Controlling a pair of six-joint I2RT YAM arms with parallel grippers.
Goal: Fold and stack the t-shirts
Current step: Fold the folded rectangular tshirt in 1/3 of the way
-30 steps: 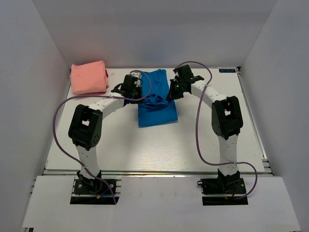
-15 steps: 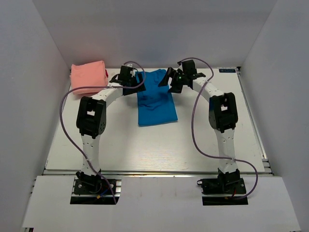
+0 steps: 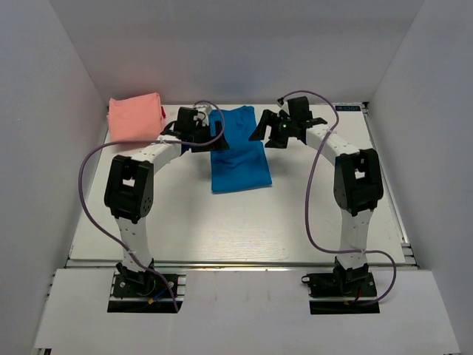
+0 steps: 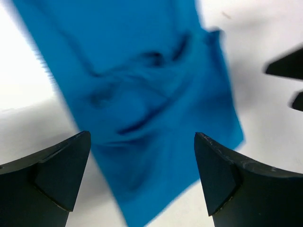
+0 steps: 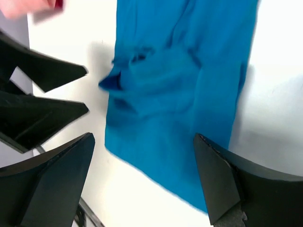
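Note:
The bright blue t-shirt [image 3: 238, 155] lies folded in a long rectangle at the middle back of the table [image 3: 310, 214]. In the wrist views the blue t-shirt [image 4: 151, 90] [image 5: 182, 80] is wrinkled where its layers overlap. My left gripper [image 3: 213, 132] [image 4: 142, 137] hovers open at its far left edge, holding nothing. My right gripper [image 3: 261, 129] [image 5: 144, 137] hovers open at its far right edge, also holding nothing. The salmon-pink t-shirt [image 3: 135, 117] sits folded in the back left corner, apart from both grippers.
White walls close in the table at the back and both sides. Purple cables [image 3: 307, 192] loop from each arm. The left gripper's fingers [image 5: 45, 113] show in the right wrist view, close to the shirt's edge.
Both grippers have opened and let go of the blue t-shirt. They rose slightly above its cloth. The shirt now lies flatter; the pink one has not moved.

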